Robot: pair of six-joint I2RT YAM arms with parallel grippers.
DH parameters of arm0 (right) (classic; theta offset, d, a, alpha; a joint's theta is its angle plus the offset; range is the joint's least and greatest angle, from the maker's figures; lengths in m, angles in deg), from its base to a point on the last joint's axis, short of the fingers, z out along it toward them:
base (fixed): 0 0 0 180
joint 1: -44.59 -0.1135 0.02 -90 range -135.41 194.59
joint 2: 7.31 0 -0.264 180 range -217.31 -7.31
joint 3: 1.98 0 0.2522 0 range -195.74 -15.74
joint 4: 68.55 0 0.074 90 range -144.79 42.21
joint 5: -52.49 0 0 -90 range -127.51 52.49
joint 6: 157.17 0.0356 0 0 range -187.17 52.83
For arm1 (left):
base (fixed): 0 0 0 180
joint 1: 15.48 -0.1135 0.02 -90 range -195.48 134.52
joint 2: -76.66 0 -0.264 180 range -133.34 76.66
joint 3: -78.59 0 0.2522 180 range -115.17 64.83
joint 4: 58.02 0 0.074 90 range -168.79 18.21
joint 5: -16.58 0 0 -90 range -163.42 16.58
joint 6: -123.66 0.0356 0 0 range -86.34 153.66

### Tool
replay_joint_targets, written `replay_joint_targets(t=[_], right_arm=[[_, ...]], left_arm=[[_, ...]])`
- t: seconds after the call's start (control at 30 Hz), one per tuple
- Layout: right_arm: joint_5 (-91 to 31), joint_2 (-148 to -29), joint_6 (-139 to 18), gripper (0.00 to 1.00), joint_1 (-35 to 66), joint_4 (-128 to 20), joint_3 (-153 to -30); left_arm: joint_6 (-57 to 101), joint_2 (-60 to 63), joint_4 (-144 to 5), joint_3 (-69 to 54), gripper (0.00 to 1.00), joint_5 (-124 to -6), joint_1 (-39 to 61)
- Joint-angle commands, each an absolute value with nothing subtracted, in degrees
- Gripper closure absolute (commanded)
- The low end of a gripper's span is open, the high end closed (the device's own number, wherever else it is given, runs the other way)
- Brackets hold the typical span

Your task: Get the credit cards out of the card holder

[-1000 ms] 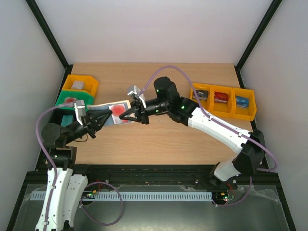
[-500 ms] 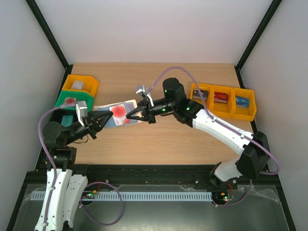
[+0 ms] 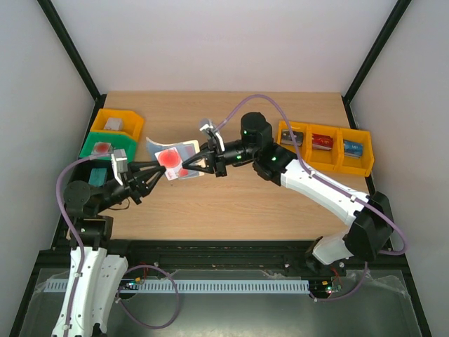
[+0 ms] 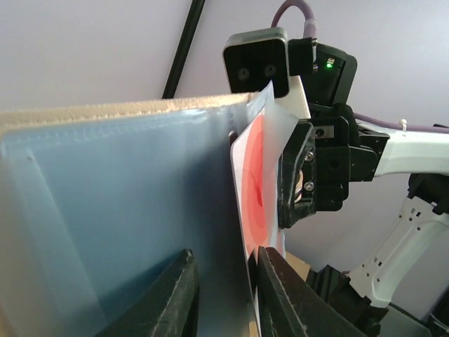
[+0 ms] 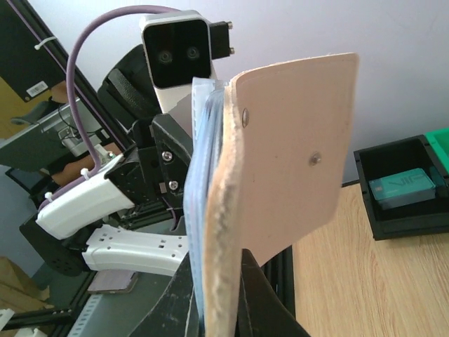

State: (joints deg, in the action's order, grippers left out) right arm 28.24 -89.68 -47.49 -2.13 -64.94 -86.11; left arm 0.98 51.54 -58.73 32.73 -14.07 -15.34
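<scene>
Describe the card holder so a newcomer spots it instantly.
Start at the wooden table and look left of centre, where the two arms' tips meet. The card holder is the flat flap held up off the wood by the right tool. Unlike the yellow bins nearby, it is beige outside, blue inside, with a red-spotted card showing.

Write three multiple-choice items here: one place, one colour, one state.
1. The card holder is: A held above the table; B flat on it; C under it.
2. Its inside is: A green; B blue; C black.
3. The right gripper is: A wide open; B shut on nothing; C shut on the card holder.
1 A: it hangs clear of the table. 2 B: the left wrist view shows a blue panel. 3 C: its fingers pinch the beige edge.
</scene>
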Motion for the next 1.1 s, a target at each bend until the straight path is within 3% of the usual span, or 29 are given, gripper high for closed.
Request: replay_joint_targets(t=[0.0, 0.1, 0.37, 0.47, 0.77, 0.93, 1.07], right_arm=[[30.5, -89.1, -44.4, 0.98, -2.9, -72.9, -86.1], [30.2, -89.5, -44.4, 0.98, -3.5, -73.1, -86.4], [28.1, -90.6, -45.5, 0.98, -3.6, -70.9, -87.2], [26.9, -90.8, -46.8, 0.98, -3.0, -68.0, -87.9], [17.6, -88.2, -41.2, 0.98, 9.4, -60.2, -82.5], [11.3, -90.3, -40.4, 0.98, 13.2, -51.7, -80.0], [13.2, -92.9, -40.1, 0.98, 13.4, -49.1, -76.8]], left_arm=[[-2.6, 51.9, -55.0, 34.5, 0.74, -14.3, -14.9], [-4.5, 51.7, -51.7, 35.1, 0.75, -14.2, -14.2], [-8.8, 51.8, -45.5, 36.5, 0.96, -11.8, -13.4], [-9.4, 51.9, -46.1, 36.0, 0.98, -12.0, -13.5], [10.1, 51.9, -79.2, 30.0, 0.98, -31.1, -16.2], [12.9, 50.9, -81.3, 26.4, 0.98, -30.6, -17.9], [19.6, 48.5, -86.3, 20.9, 0.98, -27.9, -19.5]])
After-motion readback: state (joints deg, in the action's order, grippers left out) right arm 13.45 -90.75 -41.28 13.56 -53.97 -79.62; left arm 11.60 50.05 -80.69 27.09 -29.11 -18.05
